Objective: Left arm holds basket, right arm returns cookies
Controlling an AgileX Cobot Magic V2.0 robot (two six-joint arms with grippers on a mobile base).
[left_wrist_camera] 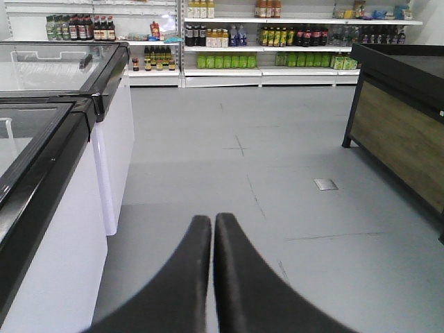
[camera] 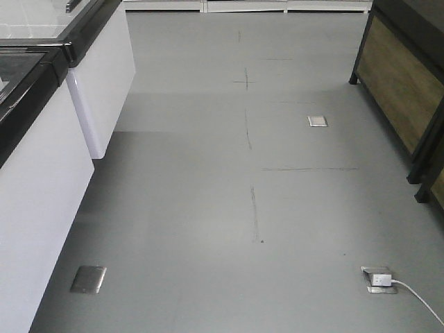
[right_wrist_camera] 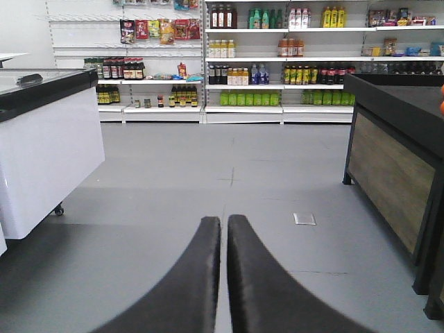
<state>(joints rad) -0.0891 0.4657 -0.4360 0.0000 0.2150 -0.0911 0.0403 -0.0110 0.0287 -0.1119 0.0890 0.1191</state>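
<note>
Black wedge-shaped left gripper (left_wrist_camera: 213, 219) closed, empty, over grey floor (left_wrist_camera: 277, 173) beside white black-rimmed chest freezers (left_wrist_camera: 111, 139), black right gripper (right_wrist_camera: 224, 220) likewise pressed together, facing stocked white shelves (right_wrist_camera: 277, 52), front view alone showing white floor plug (camera: 380, 279), basket and cookies outside every view

Bright, even light, soft shadows. Ahead of the left gripper (left_wrist_camera: 213, 223) the shelves (left_wrist_camera: 277, 41) look sharp; the gripper itself is blurred. To its left, freezer glass (left_wrist_camera: 48, 66) shows glare.
</note>
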